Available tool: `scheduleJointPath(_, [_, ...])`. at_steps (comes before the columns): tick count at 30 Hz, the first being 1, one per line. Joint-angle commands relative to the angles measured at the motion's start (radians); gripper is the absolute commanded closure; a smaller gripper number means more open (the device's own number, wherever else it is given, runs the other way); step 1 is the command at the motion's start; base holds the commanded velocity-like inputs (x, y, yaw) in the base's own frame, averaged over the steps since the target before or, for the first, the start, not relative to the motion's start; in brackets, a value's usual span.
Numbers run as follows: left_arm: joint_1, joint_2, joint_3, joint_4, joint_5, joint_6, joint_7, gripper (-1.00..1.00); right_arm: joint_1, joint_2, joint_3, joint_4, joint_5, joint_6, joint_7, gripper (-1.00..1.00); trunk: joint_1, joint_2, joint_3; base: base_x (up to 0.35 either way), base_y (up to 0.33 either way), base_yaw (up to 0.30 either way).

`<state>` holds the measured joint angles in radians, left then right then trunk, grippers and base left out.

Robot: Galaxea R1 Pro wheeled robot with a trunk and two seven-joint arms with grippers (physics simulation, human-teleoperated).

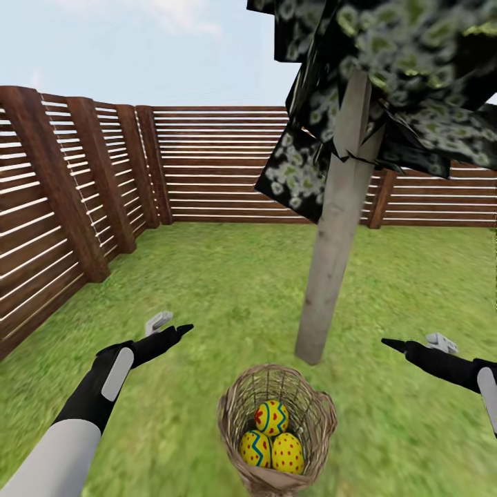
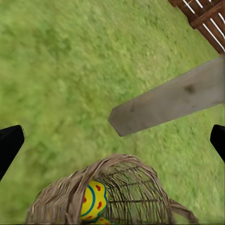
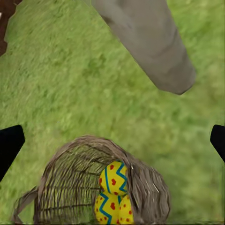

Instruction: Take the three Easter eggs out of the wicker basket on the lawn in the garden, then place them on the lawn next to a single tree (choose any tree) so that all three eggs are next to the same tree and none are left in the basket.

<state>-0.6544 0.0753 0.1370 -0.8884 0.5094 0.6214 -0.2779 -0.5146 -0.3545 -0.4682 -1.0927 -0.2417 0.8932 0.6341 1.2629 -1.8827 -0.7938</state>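
The wicker basket [image 1: 233, 414] stands on the lawn [image 1: 207, 276] right in front of me, holding three yellow Easter eggs [image 1: 271, 417] [image 1: 256, 447] [image 1: 287, 452]. Just behind it rises the tree [image 1: 338, 228] with its pale trunk and dark leafy crown. My left gripper [image 1: 172, 326] hovers open to the basket's left, and my right gripper [image 1: 414, 342] hovers open to its right; both are empty. In the left wrist view, the gripper [image 2: 112, 140] looks over the basket [image 2: 122, 164], an egg [image 2: 93, 199] and the trunk [image 2: 173, 101]. From the right wrist, its gripper [image 3: 112, 143] faces the basket [image 3: 79, 145], eggs [image 3: 114, 178] and the trunk [image 3: 150, 42].
A brown slatted wooden fence [image 1: 69, 186] encloses the lawn along the left side and the back. Grass spreads out to the left of the tree and behind it.
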Motion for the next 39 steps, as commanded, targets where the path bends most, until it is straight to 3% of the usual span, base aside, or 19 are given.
scheduleJointPath(1, [-0.001,0.0,0.003,0.0,0.003,0.007,-0.002,-1.0,-0.001,0.0,0.009,-0.001,0.001,0.007,0.004,-1.0,-0.001,0.0,-0.001,-0.331,0.0,0.0])
scheduleJointPath(10, [-0.001,-0.001,0.003,0.0,0.003,0.006,0.0,-1.0,-0.001,-0.002,0.028,-0.004,0.002,0.009,0.004,-1.0,-0.001,0.0,-0.001,-0.331,0.0,0.0])
scheduleJointPath(26, [-0.001,0.0,0.003,-0.001,0.003,0.006,0.0,-1.0,-0.001,-0.001,0.034,-0.004,0.001,0.01,0.004,-1.0,-0.001,0.0,-0.001,-0.118,0.0,0.0])
scheduleJointPath(28, [-0.001,0.001,0.004,-0.001,0.003,0.006,-0.001,-1.0,-0.001,-0.002,0.057,-0.004,0.002,0.01,0.004,-1.0,-0.001,0.0,-0.001,-0.069,0.0,0.0])
scheduleJointPath(33, [-0.001,0.0,0.004,-0.001,0.003,0.005,-0.001,-1.0,-0.005,-0.001,0.177,-0.041,0.025,0.028,0.002,-1.0,-0.001,0.0,-0.001,-0.017,0.0,0.0])
scheduleJointPath(34, [-0.001,0.001,0.004,-0.001,0.003,0.005,-0.001,-1.0,-0.011,0.001,0.235,-0.084,0.063,0.075,0.0,-1.0,-0.001,0.0,-0.001,-0.003,0.0,0.0])
scheduleJointPath(37, [-0.001,0.004,0.006,-0.003,0.003,0.006,-0.001,-1.0,-0.028,0.01,0.337,-0.141,0.182,0.107,0.0,-1.0,-0.001,0.0,-0.001,-0.001,0.0,0.0])
scheduleJointPath(39, [-0.001,0.006,0.011,-0.004,0.002,0.006,-0.001,-1.0,-0.058,0.051,0.406,-0.15,0.295,0.114,-0.001,-1.0,-0.001,0.0,-0.001,0.0,0.0,0.0])
